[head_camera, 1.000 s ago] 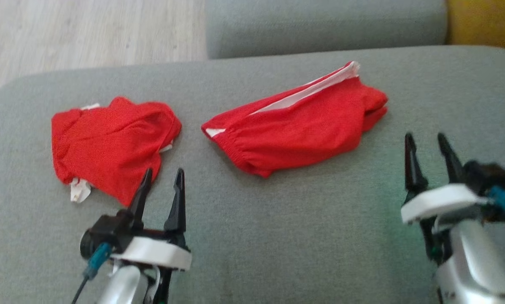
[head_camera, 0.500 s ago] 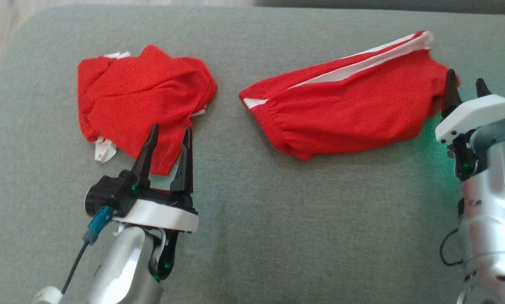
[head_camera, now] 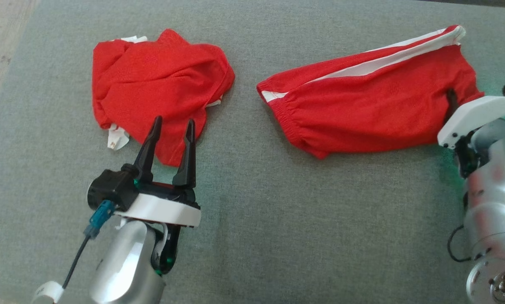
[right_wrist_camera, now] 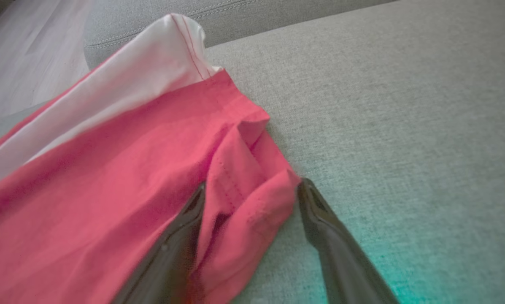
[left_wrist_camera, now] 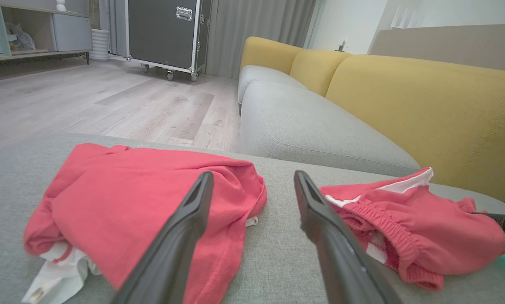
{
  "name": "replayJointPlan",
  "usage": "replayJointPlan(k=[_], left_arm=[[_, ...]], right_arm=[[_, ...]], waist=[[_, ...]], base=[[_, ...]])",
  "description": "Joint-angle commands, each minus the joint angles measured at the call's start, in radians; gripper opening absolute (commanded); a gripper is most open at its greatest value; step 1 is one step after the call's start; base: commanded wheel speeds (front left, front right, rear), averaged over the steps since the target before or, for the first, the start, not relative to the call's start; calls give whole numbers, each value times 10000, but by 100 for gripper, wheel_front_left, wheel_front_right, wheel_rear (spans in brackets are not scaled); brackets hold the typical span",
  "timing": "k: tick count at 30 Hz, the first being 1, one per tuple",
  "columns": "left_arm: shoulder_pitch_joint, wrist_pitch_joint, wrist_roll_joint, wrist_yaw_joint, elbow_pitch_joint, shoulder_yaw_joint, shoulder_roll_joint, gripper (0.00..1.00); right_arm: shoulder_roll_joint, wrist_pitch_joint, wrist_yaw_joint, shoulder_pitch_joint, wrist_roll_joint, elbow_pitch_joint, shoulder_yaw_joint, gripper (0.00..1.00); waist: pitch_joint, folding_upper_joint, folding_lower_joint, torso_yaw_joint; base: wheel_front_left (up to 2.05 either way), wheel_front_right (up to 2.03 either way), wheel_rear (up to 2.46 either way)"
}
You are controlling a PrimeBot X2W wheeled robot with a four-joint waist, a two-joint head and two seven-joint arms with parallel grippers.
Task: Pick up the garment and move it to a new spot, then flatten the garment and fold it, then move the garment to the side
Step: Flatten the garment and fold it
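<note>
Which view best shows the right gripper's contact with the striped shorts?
Right wrist view: the right gripper, open, straddles a folded corner of the striped shorts. Head view shows the shorts whole, the wrist mostly hiding the fingers. Left wrist view: contact unclear.

Light: soft, even daylight; faint shadows.
Glow: green cast on grey cushion [right_wrist_camera: 404,270] (right wrist view).
Focus: near fingers [right_wrist_camera: 341,261] blurred; wrist-view edges bowed.

Left gripper [head_camera: 174,122]: black fingers [head_camera: 147,147], white collar [head_camera: 159,209], silver forearm [head_camera: 121,261], teal connector [head_camera: 98,217].
</note>
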Motion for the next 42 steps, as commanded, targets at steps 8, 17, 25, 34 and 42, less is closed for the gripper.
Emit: replayJointPlan(k=[8,17,25,34,42], left_arm=[[-148,-80,226,-77,-200,505,48,100],[83,-80,244,-88,-269,624,45,100],[89,-80,247,-84,-360,602,44,100],[142,-80,341,-99,-182,676,44,100],[380,-80,374,-104,-69,759,44,100]], right_arm=[[-130,-1406,33,-380,-383,571,1142,0],[-1584,-2309,33,-15,817,798,962,0],[-2159,-2555,33,259,1019,787,386,0],[-1422,-3420,33,-17,1334,840,1165,0],[-545,-3753,33,111,2463,619,3427,0]], waist=[[-314,0,0,-403],[-708,0,0,-934],[-657,0,0,-1007],[-1016,0,0,-958],[-1635,0,0,-908]], base=[[0,0,0],[0,0,0],[0,0,0],[0,0,0],[0,0,0]])
